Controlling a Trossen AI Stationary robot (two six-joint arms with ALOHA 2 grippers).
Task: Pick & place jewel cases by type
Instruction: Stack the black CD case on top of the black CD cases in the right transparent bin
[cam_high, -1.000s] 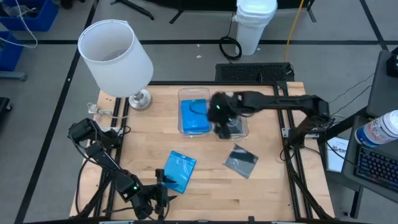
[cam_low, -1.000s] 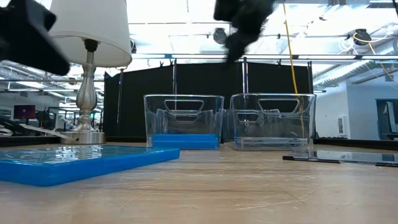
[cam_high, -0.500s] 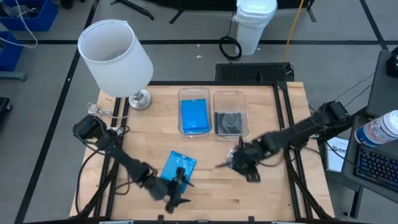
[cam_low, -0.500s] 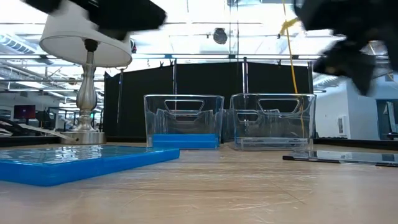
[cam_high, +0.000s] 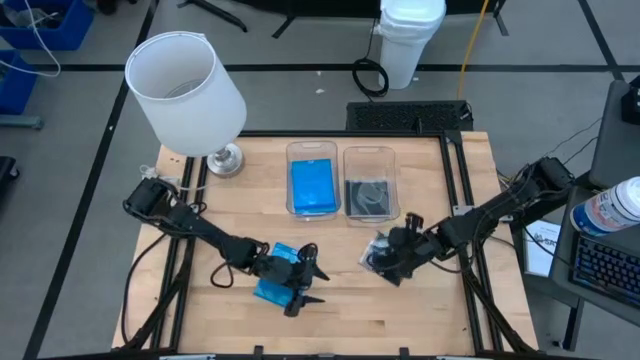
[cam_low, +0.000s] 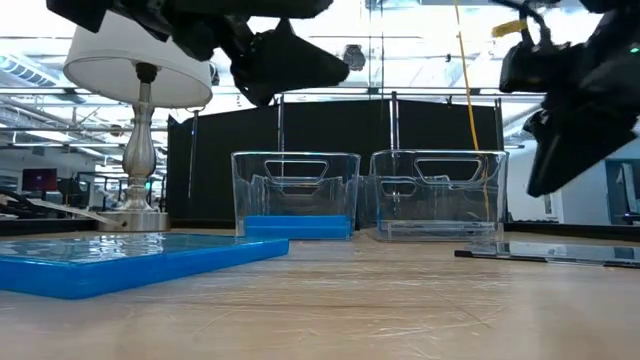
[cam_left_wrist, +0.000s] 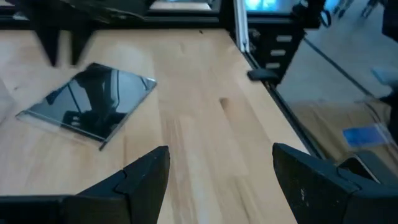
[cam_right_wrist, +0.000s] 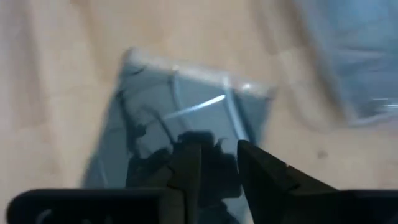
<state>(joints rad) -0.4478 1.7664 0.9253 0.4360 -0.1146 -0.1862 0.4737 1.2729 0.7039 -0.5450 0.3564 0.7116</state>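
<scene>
A blue jewel case (cam_high: 268, 290) lies flat on the table near the front; in the low view it is the slab at the left (cam_low: 130, 262). My left gripper (cam_high: 304, 281) hovers open above its right part, fingers wide apart (cam_left_wrist: 217, 180). A dark transparent jewel case (cam_high: 378, 268) lies flat to the right (cam_left_wrist: 87, 109). My right gripper (cam_high: 392, 255) hangs above it, pointing steeply down. Its fingers (cam_right_wrist: 219, 165) stand a narrow gap apart with nothing between them. In the low view it is well clear of the case (cam_low: 560, 253).
Two clear bins stand side by side at the back middle. The left bin (cam_high: 312, 150) holds a blue case, the right bin (cam_high: 370, 155) a dark one. A lamp with a white shade (cam_high: 185, 85) stands at the far left corner. Bare wood lies along the near edge.
My right gripper has swung from above the bins toward the near edge and come down over the dark case. My left gripper has moved from the near edge toward the right and far side and now stands over the blue case. Both cases have stayed in place.
</scene>
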